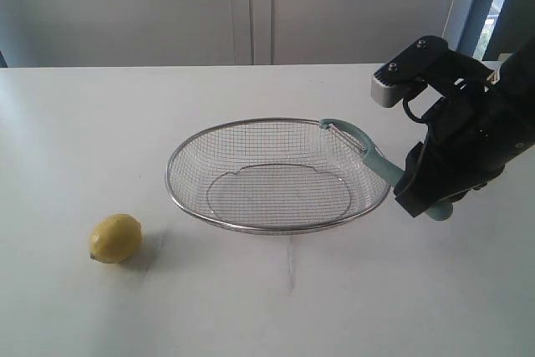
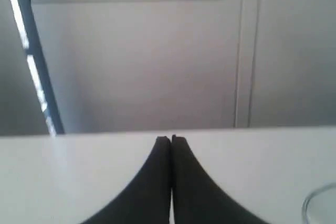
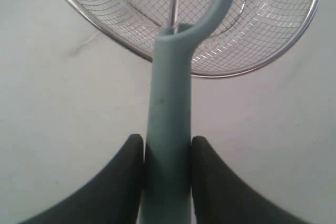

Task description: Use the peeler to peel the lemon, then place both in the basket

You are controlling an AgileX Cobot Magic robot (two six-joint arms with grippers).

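Right tool point(image 3: 167, 142) pinching peeler point(image 3: 169, 93) handle, head over basket point(image 1: 267, 232) rim; left tool point(image 2: 170, 139) pressed together; lemon point(image 1: 115, 238) apart on surface point(image 1: 376, 290).

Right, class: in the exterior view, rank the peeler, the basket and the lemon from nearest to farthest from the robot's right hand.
1. The peeler: gripped in the right hand itself, on the right.
2. The basket: in the middle, just left of that hand, with the peeler's head at its rim.
3. The lemon: far left, well clear of the basket.
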